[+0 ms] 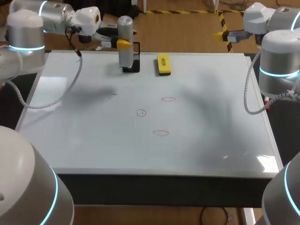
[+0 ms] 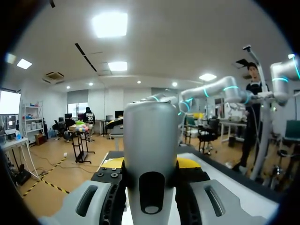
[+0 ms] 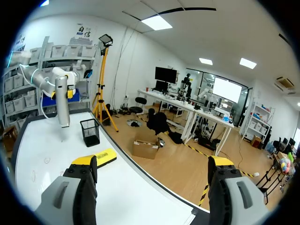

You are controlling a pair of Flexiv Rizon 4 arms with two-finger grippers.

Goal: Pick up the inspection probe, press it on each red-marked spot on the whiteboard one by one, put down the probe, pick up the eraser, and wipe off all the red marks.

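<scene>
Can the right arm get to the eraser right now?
Probably yes: the eraser lies in the open on the board, right gripper open and empty, nothing between them; left gripper and probe sit on the eraser's other side.

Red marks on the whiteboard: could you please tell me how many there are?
3: a mark nearest the eraser, a mark left of it, a mark nearest the front edge. None looks hidden.

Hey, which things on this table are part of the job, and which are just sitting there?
Part of the job:
probe, held in the left gripper
yellow eraser
three red marks
whiteboard

Just sitting there:
black mesh cup, beside the probe at the whiteboard's far edge
</scene>
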